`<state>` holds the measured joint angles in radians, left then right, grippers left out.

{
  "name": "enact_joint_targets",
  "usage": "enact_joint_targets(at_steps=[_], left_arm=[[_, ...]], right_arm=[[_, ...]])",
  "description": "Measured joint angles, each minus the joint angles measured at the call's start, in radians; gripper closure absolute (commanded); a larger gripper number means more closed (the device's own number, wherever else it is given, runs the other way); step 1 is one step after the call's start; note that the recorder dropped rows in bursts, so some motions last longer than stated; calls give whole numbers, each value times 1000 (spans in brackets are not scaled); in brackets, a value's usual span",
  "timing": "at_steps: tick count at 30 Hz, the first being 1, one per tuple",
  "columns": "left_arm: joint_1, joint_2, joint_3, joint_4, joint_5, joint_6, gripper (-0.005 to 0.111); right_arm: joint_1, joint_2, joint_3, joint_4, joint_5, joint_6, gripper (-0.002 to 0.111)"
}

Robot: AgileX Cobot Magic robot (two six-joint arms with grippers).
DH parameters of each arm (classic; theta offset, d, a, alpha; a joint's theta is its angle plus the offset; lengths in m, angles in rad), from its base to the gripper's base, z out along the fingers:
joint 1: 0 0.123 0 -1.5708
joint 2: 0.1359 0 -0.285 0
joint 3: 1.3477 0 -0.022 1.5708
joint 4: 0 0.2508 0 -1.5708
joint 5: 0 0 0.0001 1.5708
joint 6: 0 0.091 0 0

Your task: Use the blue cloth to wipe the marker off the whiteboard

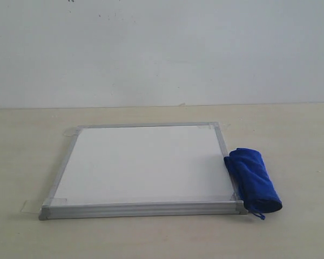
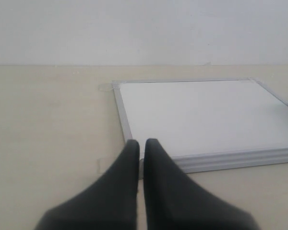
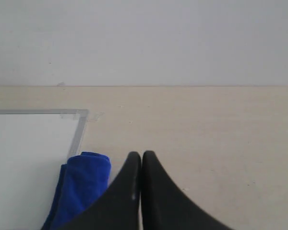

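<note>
Blue cloth (image 1: 252, 181) rolled, touching right frame of whiteboard (image 1: 143, 164) on beige table (image 1: 291, 135); left gripper (image 2: 141, 142) and right gripper (image 3: 141, 154) both pinched together.

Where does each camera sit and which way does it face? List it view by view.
Exterior: off the arms, over the near side of the table, facing the wall; sees the whiteboard with the blue cloth at its right edge; no arm shows.
Left wrist: behind the shut left fingers, looking over a whiteboard corner toward the wall.
Right wrist: behind the shut right fingers, beside the blue cloth, facing the wall.
Shared: all three show the whiteboard.
</note>
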<state>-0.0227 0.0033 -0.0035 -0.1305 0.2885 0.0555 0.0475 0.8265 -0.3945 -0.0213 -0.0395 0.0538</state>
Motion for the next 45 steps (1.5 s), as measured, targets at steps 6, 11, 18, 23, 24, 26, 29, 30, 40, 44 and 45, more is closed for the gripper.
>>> enact_joint_targets(at_steps=[6, 11, 18, 23, 24, 26, 29, 30, 40, 44, 45], left_arm=[[0, 0, 0, 0, 0, 0, 103], [0, 0, 0, 0, 0, 0, 103], [0, 0, 0, 0, 0, 0, 103], [0, 0, 0, 0, 0, 0, 103], [0, 0, 0, 0, 0, 0, 103], [0, 0, 0, 0, 0, 0, 103], [0, 0, 0, 0, 0, 0, 103], [0, 0, 0, 0, 0, 0, 103], [0, 0, 0, 0, 0, 0, 103], [0, 0, 0, 0, 0, 0, 103], [0, 0, 0, 0, 0, 0, 103]], right_arm=[[-13, -125, 121, 0, -91, -9, 108], [11, -75, 123, -2, -148, 19, 108], [22, -3, 126, -4, -155, 179, 108], [22, -3, 126, -4, -155, 212, 108], [22, -3, 126, -4, -155, 212, 108], [22, -3, 126, -4, -155, 214, 108], [22, -3, 126, -4, -163, 216, 108], [22, -3, 126, -4, -165, 216, 108], [22, -10, 132, -4, -144, 216, 108], [22, -86, 187, -23, -132, 216, 108], [22, -119, 202, -25, -127, 213, 108]])
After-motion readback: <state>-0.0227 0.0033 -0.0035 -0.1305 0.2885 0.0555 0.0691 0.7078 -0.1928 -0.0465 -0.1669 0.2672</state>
